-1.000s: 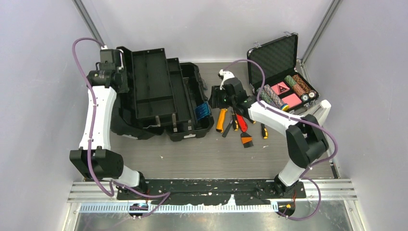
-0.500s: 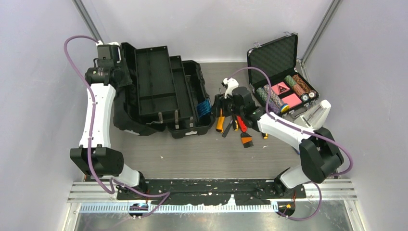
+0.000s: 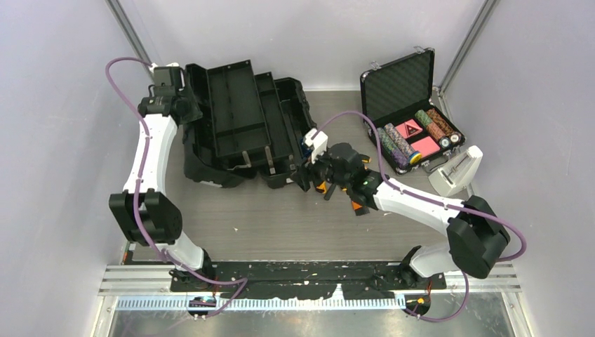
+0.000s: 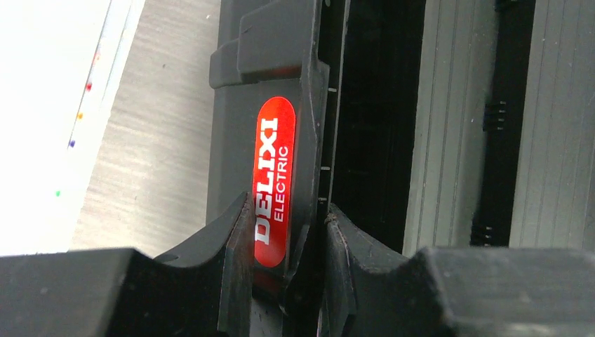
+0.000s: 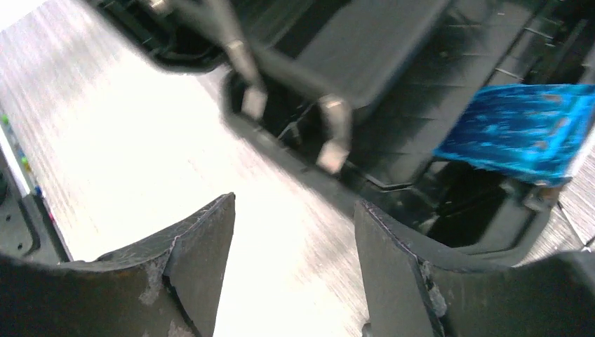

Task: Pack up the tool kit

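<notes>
Left hand (image 4: 286, 210) clamps the toolbox (image 3: 242, 112) wall at its red label. Right hand (image 5: 295, 210) hangs open over the table (image 3: 281, 225), with the blue latch (image 5: 519, 133) ahead-right and tools (image 3: 359, 206) behind it.

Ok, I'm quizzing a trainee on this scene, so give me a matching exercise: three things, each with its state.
Things:
1. left hand
2. right hand
3. poker chip case

States:
A. open, nothing between its fingers
B. lid up, at the back right
C. clamped on the toolbox wall

Pairs: 1-C, 2-A, 3-B
</notes>
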Controlling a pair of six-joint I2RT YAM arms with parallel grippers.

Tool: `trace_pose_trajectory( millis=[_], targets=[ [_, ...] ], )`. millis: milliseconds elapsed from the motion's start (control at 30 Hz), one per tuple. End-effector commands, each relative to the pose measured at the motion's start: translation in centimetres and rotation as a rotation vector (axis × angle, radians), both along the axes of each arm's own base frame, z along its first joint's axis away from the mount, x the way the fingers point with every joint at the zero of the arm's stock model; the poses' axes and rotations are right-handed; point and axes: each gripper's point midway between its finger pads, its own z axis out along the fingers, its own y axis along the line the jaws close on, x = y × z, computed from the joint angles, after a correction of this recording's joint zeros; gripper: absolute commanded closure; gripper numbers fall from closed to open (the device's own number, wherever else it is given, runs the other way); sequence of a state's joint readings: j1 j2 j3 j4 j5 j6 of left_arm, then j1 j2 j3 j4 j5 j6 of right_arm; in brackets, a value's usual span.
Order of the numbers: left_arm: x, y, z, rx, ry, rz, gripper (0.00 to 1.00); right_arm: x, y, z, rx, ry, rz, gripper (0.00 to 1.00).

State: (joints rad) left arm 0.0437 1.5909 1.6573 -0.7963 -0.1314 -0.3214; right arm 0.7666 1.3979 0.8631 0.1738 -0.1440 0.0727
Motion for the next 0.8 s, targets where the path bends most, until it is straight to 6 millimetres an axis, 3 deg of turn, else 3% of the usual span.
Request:
trace_pose_trajectory(
  millis=[0, 167, 333, 633, 767],
  targets=[
    [7.4, -0.8, 10.9, -0.057, -0.433, -0.02, 1.0, -1.0, 0.7, 3.3, 0.028, -0.159, 0.052, 0.32],
    [9.9, 0.2, 12.0, 0.011, -0.496, -0.011, 1.0, -2.0, 0.9, 3.4, -0.003, -0.218, 0.078, 0.31],
    [11.2, 1.1, 11.6, 0.043, -0.466, -0.019, 1.0, -2.2, 1.0, 2.9, -0.033, -0.225, 0.082, 0.31],
    [8.1, 0.0, 12.9, -0.087, -0.498, -0.098, 1.0, -1.3, 1.3, 2.7, -0.041, -0.217, 0.045, 0.31],
    [7.0, 0.6, 13.1, -0.088, -0.485, -0.085, 1.0, -1.1, 1.5, 2.7, -0.021, -0.207, 0.031, 0.31]
  ],
)
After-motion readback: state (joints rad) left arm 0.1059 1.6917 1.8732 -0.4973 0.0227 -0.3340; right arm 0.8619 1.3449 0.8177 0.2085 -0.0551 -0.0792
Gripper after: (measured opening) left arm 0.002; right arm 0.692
